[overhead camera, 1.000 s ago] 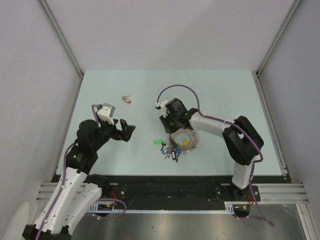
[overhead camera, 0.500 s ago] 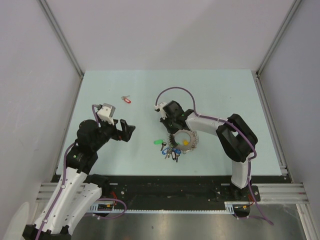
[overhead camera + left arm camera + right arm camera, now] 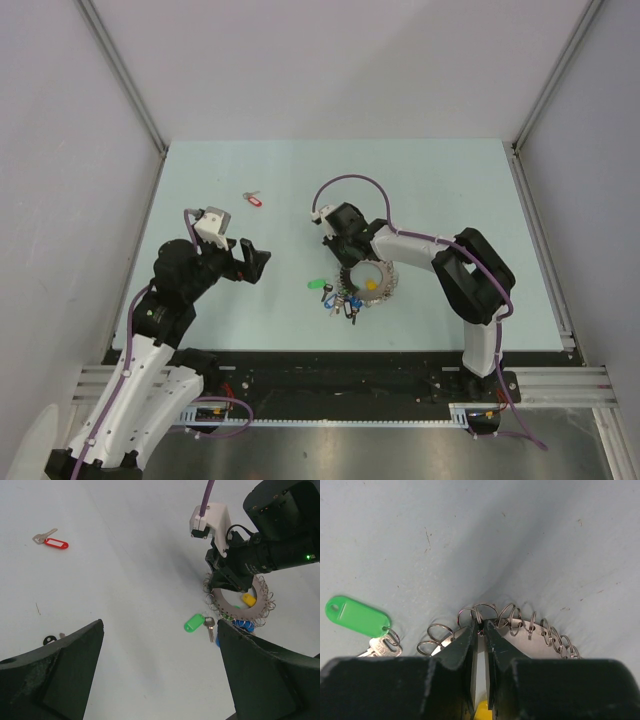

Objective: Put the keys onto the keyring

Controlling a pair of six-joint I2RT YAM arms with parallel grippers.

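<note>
The keyring (image 3: 372,283) is a silvery flat hoop edged with small split rings, lying mid-table with blue and green tagged keys (image 3: 345,305) at its near-left side and a yellow tag inside it. My right gripper (image 3: 344,262) is shut on the hoop's far-left rim; in the right wrist view its jaws (image 3: 481,626) pinch the plate (image 3: 540,640) at a small ring. A green-tagged key (image 3: 318,285) lies just left of the hoop. A red-tagged key (image 3: 254,200) lies far left. A black-tagged key (image 3: 49,640) shows in the left wrist view. My left gripper (image 3: 250,262) hovers open and empty, left of the green key (image 3: 195,623).
The pale green table (image 3: 450,190) is fenced by white walls and aluminium posts at the sides. The right arm's purple cable (image 3: 350,182) arcs above its wrist. A black rail (image 3: 340,365) runs along the near edge.
The right gripper shifted slightly left and its wrist turned as it settled on the hoop's rim; since half a second ago almost nothing moved. The left arm is still.
</note>
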